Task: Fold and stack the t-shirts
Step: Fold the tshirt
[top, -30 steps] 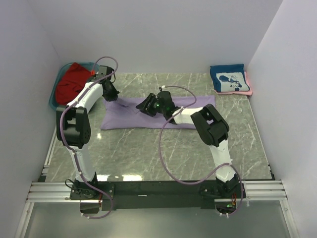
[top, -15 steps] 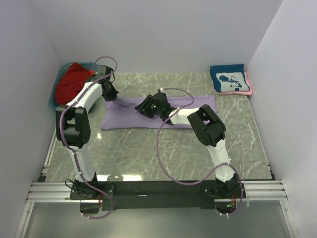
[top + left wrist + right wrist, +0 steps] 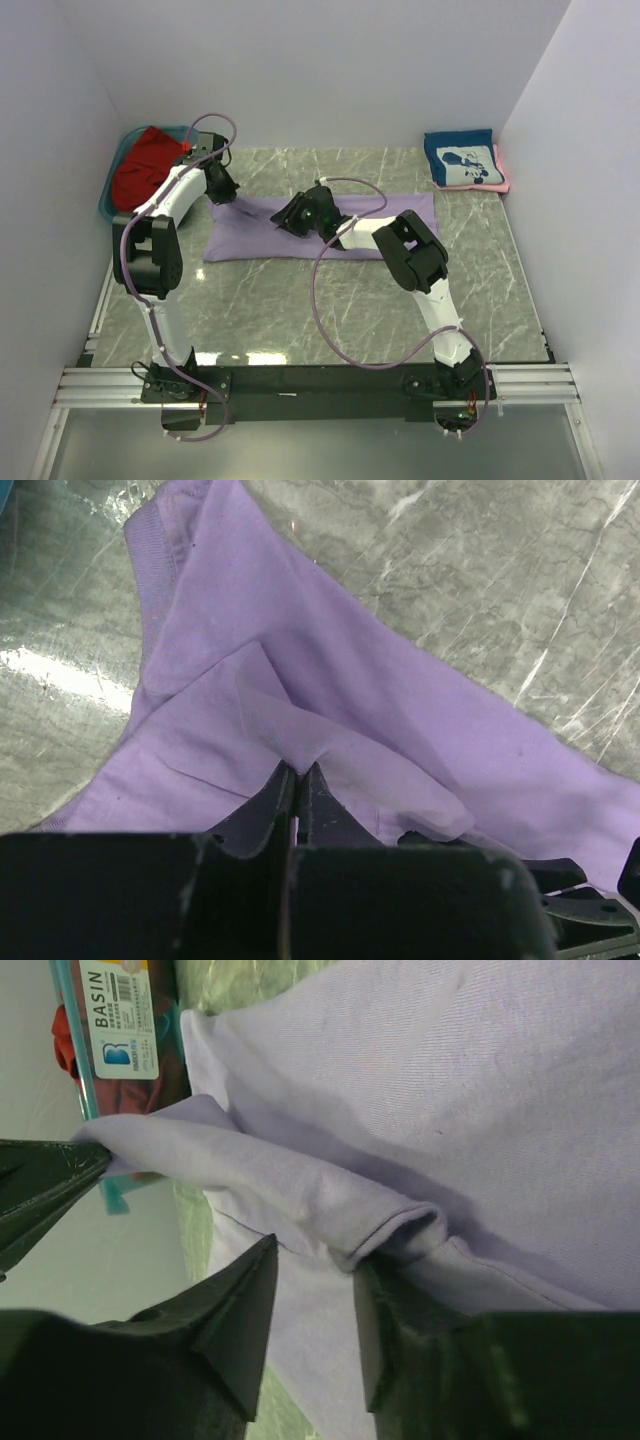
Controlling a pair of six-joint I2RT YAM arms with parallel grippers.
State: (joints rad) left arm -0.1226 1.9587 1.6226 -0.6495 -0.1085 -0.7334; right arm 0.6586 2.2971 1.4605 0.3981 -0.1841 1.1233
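The lavender t-shirt (image 3: pixel 300 238) lies spread across the middle of the table. My left gripper (image 3: pixel 229 193) is at its far left corner, shut on a pinch of the lavender cloth (image 3: pixel 297 768) that rises in a peak. My right gripper (image 3: pixel 291 214) is over the shirt's middle, open, its jaws on either side of a rolled hem fold (image 3: pixel 400 1228) of the shirt (image 3: pixel 480 1080). The red t-shirt (image 3: pixel 142 163) lies in the teal tub (image 3: pixel 108 196). The navy t-shirt with the white graphic (image 3: pixel 462 160) lies folded on the pink one (image 3: pixel 504 182) at the back right.
The teal tub stands at the back left corner, close to my left arm; its "BASIN" label (image 3: pixel 121 1018) shows in the right wrist view. White walls close the table on three sides. The grey marble table (image 3: pixel 330 310) is bare towards the front.
My right gripper has moved a little to the left along the lavender shirt, towards my left gripper. The left gripper has stayed put, still holding the cloth.
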